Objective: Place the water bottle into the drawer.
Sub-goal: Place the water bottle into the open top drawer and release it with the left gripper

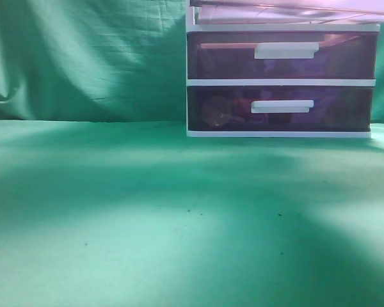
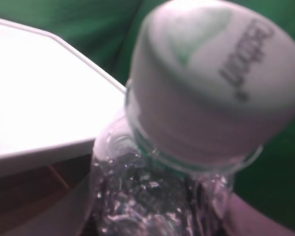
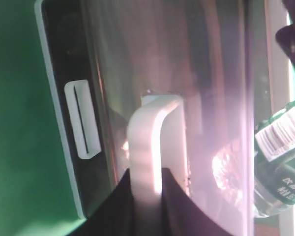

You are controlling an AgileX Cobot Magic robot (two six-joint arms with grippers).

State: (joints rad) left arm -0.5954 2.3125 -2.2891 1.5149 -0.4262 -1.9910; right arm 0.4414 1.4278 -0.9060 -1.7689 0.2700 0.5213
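The bottle (image 2: 187,147) is right up against the left wrist camera, cap toward the lens and its long body pointing down and away, hanging above the open top drawer (image 3: 211,98); the left gripper itself is only partly in sight, so I cannot tell how wide it is, though I think it must be holding the bottle. The right gripper (image 3: 146,189) is closed around the white handle (image 3: 150,142) of that drawer, and the bottle's label end (image 3: 280,152) peeks in just beside it. The drawer looks roomy inside, and the cabinet (image 1: 281,77) sits on a green cloth (image 1: 147,217).
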